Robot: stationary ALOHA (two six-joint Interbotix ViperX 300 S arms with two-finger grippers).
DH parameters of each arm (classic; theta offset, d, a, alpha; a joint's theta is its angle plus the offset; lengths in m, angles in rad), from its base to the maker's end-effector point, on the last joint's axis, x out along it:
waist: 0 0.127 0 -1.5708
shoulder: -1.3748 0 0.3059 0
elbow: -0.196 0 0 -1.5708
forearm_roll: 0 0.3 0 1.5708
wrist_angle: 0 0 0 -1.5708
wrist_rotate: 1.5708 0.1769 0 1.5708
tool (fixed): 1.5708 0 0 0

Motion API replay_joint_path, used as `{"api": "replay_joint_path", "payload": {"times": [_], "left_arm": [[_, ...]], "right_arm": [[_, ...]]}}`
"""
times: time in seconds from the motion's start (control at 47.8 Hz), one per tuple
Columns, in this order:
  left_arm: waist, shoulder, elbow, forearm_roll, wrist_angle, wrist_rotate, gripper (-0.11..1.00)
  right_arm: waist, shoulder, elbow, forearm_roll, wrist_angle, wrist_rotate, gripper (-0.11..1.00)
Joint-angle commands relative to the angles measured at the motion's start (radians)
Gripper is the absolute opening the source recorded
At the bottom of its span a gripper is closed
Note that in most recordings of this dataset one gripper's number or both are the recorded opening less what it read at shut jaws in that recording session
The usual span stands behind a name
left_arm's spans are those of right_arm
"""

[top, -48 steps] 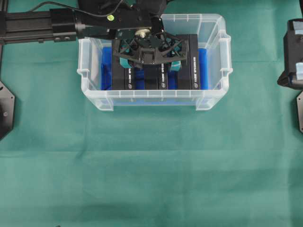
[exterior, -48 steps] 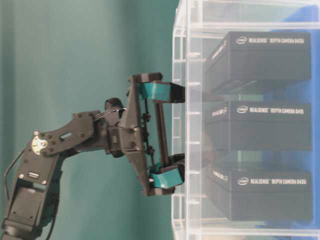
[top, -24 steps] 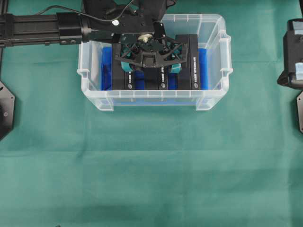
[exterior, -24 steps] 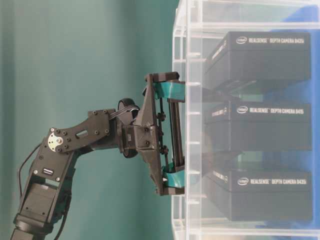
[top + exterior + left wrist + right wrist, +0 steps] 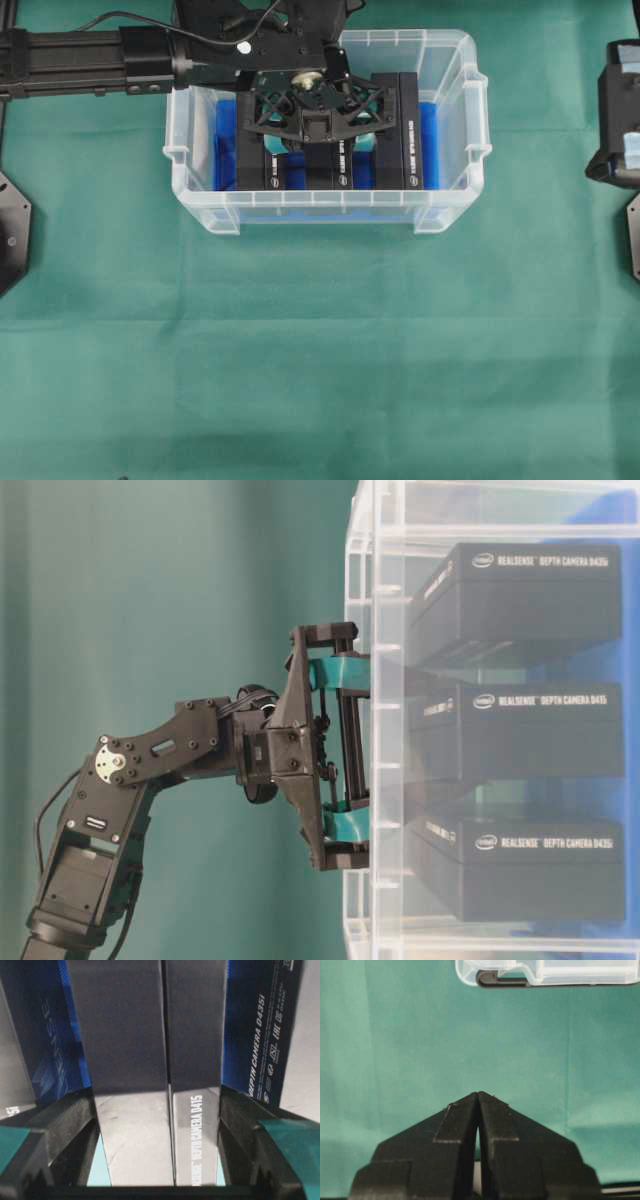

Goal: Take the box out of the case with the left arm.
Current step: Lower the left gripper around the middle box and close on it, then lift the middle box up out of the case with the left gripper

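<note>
Green-clothed table point(image 5: 320, 350) (flat) carries the case point(image 5: 452, 205).

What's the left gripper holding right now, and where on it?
The left gripper straddles the middle black box standing in the case, fingers against its side faces; a firm grip can't be confirmed.

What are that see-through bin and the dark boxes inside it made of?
The case looks like moulded translucent plastic: the blue lining shows through its walls. The boxes seem to be printed cardboard with a slight sheen, judging by their crisp edges and white lettering, though that is uncertain.
</note>
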Motion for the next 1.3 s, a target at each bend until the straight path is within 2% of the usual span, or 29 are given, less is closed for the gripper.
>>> {"api": "replay_joint_path", "payload": {"times": [0.0, 0.335, 0.502, 0.733, 0.858, 1.277], "left_arm": [[-0.005, -0.018, -0.025, -0.002, -0.005, 0.0, 0.6], [-0.005, -0.02, -0.026, -0.002, -0.005, 0.002, 0.6], [-0.005, -0.04, -0.057, -0.002, 0.025, 0.002, 0.6], [-0.002, -0.072, -0.153, -0.002, 0.196, 0.005, 0.6], [0.002, -0.072, -0.238, -0.002, 0.284, 0.003, 0.6], [0.017, -0.074, -0.457, 0.002, 0.46, 0.008, 0.6]], "right_arm": [[0.0, 0.002, -0.011, -0.002, 0.0, 0.002, 0.03], [0.0, 0.0, -0.011, -0.008, 0.002, 0.002, 0.03], [0.0, 0.0, -0.011, -0.014, 0.002, 0.002, 0.03], [0.0, 0.0, -0.012, -0.02, 0.002, 0.002, 0.03], [0.0, 0.0, -0.012, -0.031, 0.002, 0.002, 0.03], [0.0, 0.0, -0.012, -0.044, 0.002, 0.002, 0.03]]}}
